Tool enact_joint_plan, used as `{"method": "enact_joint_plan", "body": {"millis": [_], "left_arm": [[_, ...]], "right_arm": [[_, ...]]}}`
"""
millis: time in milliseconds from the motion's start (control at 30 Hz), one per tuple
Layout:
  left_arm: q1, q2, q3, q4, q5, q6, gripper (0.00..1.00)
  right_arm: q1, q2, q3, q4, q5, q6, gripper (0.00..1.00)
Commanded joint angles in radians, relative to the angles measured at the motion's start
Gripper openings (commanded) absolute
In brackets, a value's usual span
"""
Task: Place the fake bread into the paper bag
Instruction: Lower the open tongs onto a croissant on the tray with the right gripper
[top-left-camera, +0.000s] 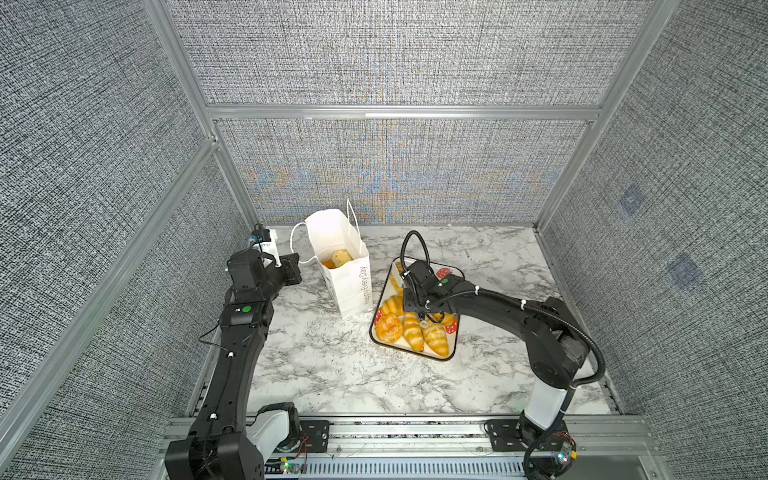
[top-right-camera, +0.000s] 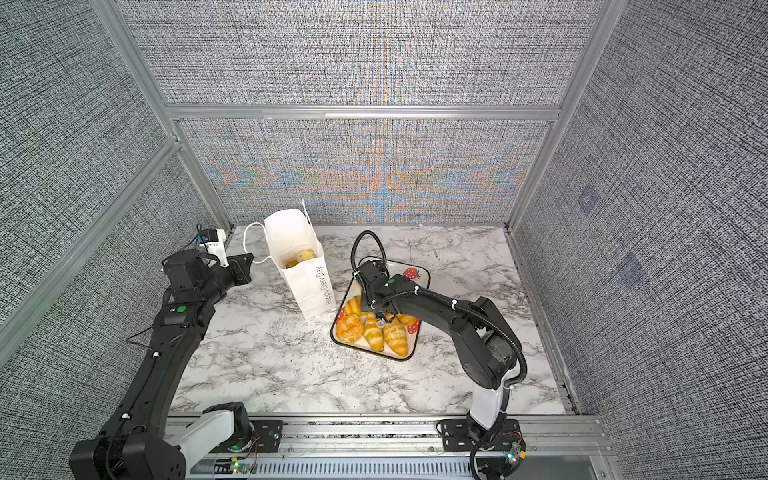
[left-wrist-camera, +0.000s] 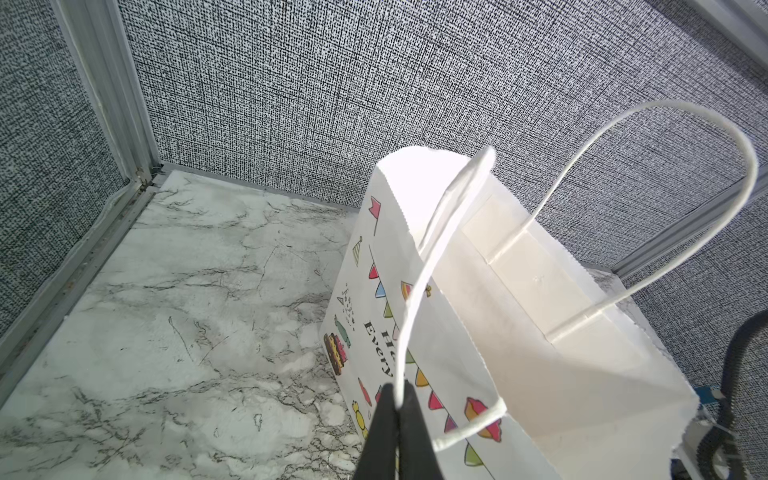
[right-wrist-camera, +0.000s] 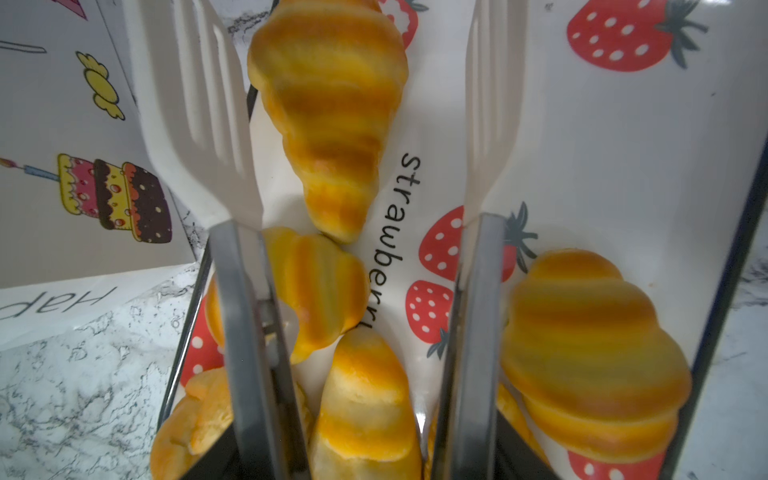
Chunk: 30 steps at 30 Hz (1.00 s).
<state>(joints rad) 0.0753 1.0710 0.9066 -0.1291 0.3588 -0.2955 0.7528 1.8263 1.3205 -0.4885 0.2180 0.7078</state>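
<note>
So the marble-look tabletop (top-left-camera: 324, 374) fills the floor of the booth, and two black arms reach in from the near rail. The left arm (top-left-camera: 232, 365) stretches up the left side, and the right arm (top-left-camera: 540, 328) bends in over the tray. Next biggest is the paper bag (top-left-camera: 349, 286), a tall white one standing upright toward the back, left of the middle, with its mouth open. It's got "Happy Every Day" down its side, plus party flags and a cake on the face the left wrist view shows. Just beside it on the right sits the white strawberry tray (top-right-camera: 399, 272) with its dark rim. Most of the fake bread (top-left-camera: 415, 332) is in that tray, striped croissants and a swirly one bunched at the near end. In both top views a couple of pieces (top-left-camera: 338, 258) lie at the bottom of the bag. The right gripper (right-wrist-camera: 345, 83) hangs low over the tray with its white slotted fingers (right-wrist-camera: 195, 124) spread well apart. One croissant (right-wrist-camera: 328, 145) lies between them with a clear gap on one side, so it's gripping nothing. The left gripper (left-wrist-camera: 397, 405) is pinched tight on the bag's near cord handle (left-wrist-camera: 419, 266), which runs from the rim down into the jaws. The other handle (left-wrist-camera: 665, 108) stands up free.
</note>
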Motion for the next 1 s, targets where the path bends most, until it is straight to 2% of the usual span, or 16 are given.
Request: {"method": "enact_joint_plan", "body": {"millis": [0,967], "left_arm": [[0.001,0.001,-0.002,0.019,0.005,0.001,0.0],[0.002,-0.003,0.0,0.017,0.002,0.001,0.0]], "right_arm": [[-0.006,0.002,-0.006,0.037,-0.026,0.024,0.61],[-0.008,0.079,0.061,0.021,-0.079,0.009,0.61]]}}
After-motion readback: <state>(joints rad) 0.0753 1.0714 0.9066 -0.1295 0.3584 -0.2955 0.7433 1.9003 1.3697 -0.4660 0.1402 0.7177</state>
